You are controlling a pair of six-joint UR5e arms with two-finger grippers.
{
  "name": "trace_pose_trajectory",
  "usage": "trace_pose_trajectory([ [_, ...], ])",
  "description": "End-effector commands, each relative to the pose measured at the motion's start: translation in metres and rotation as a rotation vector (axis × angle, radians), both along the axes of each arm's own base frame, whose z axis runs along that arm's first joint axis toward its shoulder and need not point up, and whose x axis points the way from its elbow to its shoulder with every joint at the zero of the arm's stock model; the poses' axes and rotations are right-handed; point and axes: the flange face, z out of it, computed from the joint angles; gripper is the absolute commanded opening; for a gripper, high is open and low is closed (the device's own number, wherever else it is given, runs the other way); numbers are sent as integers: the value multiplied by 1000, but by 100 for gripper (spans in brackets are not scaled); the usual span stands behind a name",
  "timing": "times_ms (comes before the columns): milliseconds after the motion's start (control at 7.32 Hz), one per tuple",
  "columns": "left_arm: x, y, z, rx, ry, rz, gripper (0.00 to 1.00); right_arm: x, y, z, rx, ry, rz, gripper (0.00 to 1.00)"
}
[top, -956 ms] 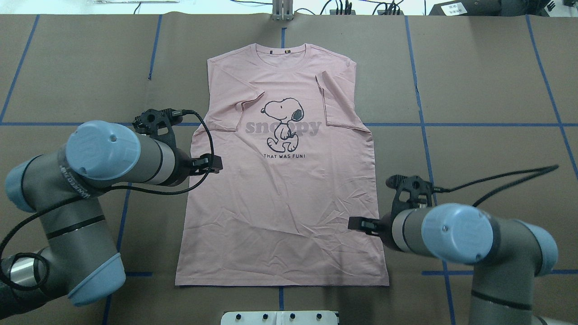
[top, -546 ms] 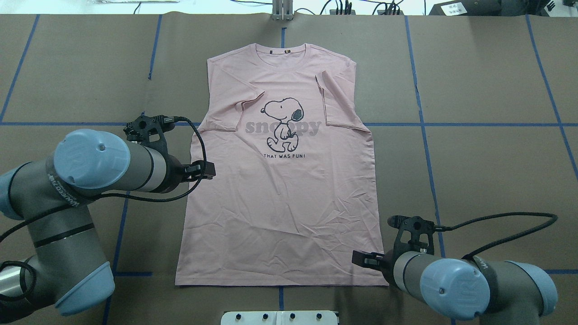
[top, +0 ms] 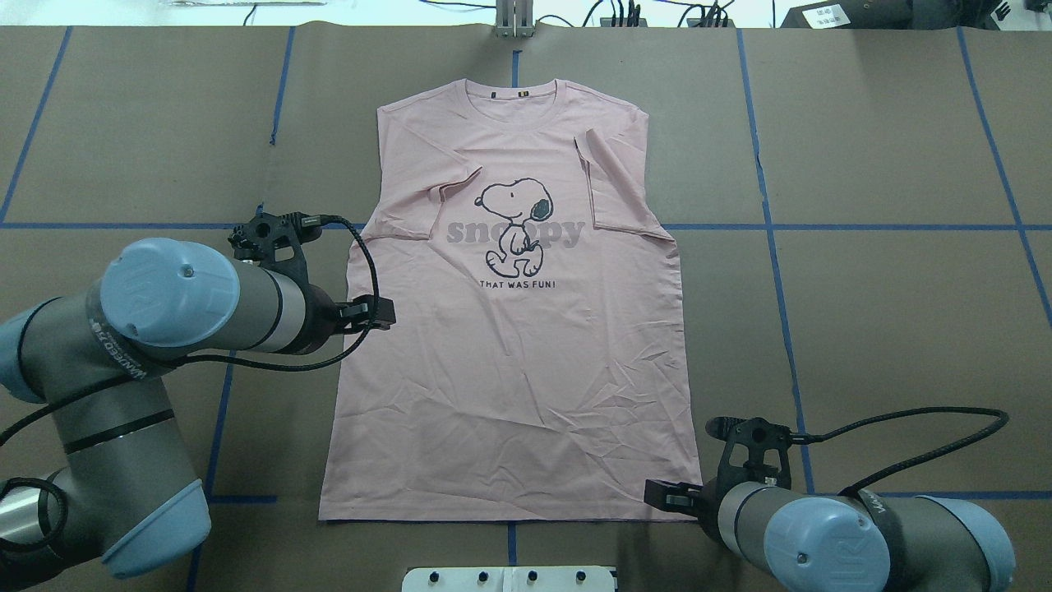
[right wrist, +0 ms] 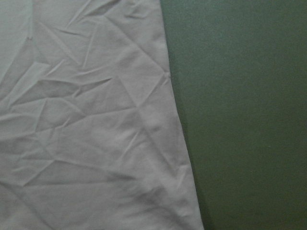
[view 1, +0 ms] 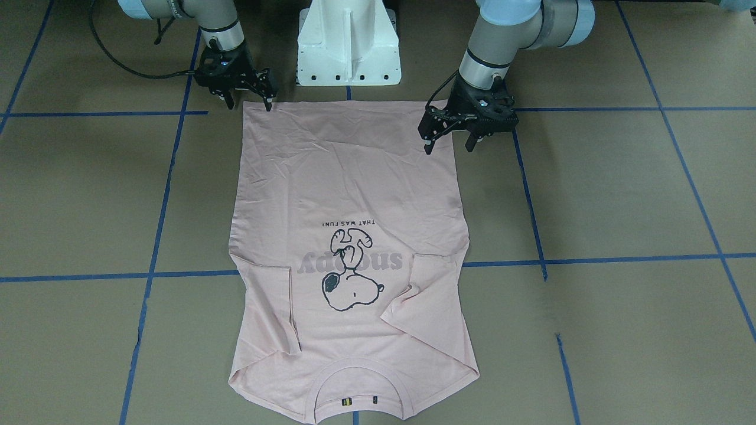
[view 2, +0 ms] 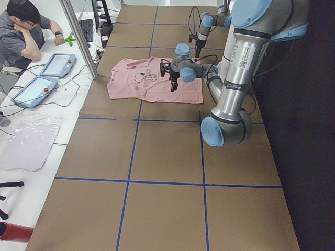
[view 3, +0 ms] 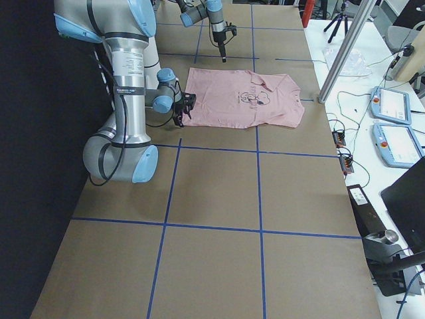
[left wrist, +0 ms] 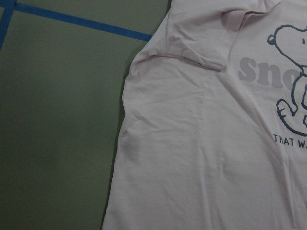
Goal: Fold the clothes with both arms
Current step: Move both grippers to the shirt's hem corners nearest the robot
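Note:
The pale pink T-shirt [top: 509, 370] lies flat on the table, dog print up, collar at the far side, both sleeves folded inward. It also shows in the front view [view 1: 354, 189] and both wrist views [left wrist: 201, 158] [right wrist: 86, 120]. My left gripper [top: 374, 313] [view 1: 449, 147] is open and empty, well above the shirt's left side edge, about halfway down the body. My right gripper [top: 667, 495] [view 1: 249, 106] is open and empty at the hem's right corner, close to the cloth. I cannot tell whether it touches.
The white pedestal base [view 1: 348, 47] stands just behind the hem. Blue tape lines [top: 822, 226] cross the brown table cover. Cables and boxes [top: 625, 12] line the far edge. An operator [view 2: 23, 31] sits by tablets beyond the table.
My right gripper moved back toward the robot along the shirt's right edge, down to the hem corner. My left gripper drew slightly back and outward, then held. The shirt has not moved.

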Motion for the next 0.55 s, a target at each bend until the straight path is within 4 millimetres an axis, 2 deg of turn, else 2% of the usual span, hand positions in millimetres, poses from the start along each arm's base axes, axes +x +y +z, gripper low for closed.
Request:
trace_pose_trajectory([
  [0,1,0,0,0,0,2,100,-2,1,4,-14,9,-14,97],
  [137,1,0,1,-1,-2,2,100,-1,2,5,-17,11,-17,94],
  [273,3,0,3,-3,-6,3,100,0,1,3,-18,8,-17,83],
  [410,3,0,3,-3,-6,3,100,0,1,3,-18,7,-17,53],
])
